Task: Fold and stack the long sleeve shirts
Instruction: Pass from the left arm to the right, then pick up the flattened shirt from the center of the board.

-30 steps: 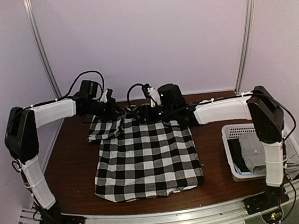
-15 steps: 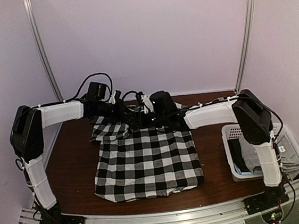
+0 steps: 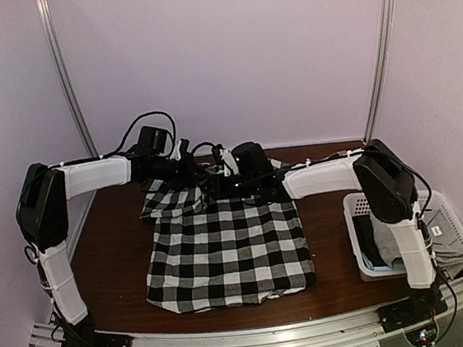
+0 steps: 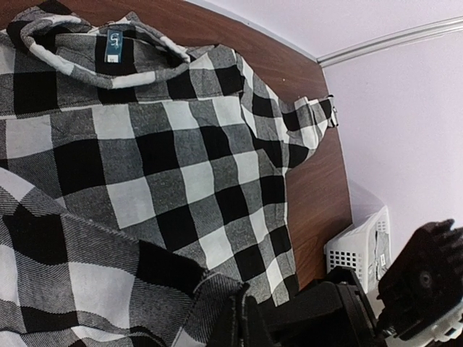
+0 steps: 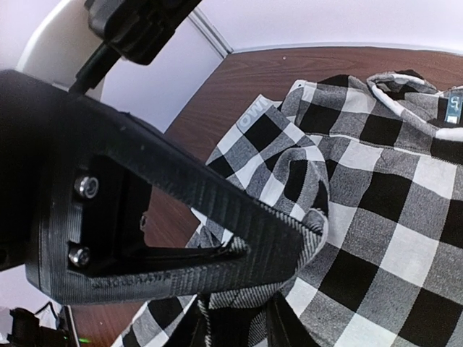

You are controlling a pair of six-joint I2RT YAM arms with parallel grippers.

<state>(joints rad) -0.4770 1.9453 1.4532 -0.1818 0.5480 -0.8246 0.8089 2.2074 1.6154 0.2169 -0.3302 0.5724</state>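
Note:
The black-and-white checked long sleeve shirt [image 3: 227, 248] lies flat in the middle of the brown table, collar at the far edge. Both grippers meet at its far left shoulder. My left gripper [image 3: 201, 179] is shut on a raised fold of the checked cloth [image 4: 181, 159], its fingertips pinched together at the bottom of the left wrist view [image 4: 246, 322]. My right gripper [image 3: 219, 185] sits right beside it, its two fingers closed in on a bunch of the same cloth [image 5: 235, 329]. The plain grey shirt [image 3: 392, 239] lies in the basket at the right.
A white lattice basket [image 3: 441, 201] stands at the table's right edge, also visible in the left wrist view [image 4: 362, 246]. The left gripper's black finger [image 5: 217, 210] fills much of the right wrist view. The shirt's collar [image 4: 116, 43] carries a blue label.
Both grippers drew together over the shirt's far left shoulder. The right gripper's fingers came in from wide open onto the cloth. The left stayed shut on its fold.

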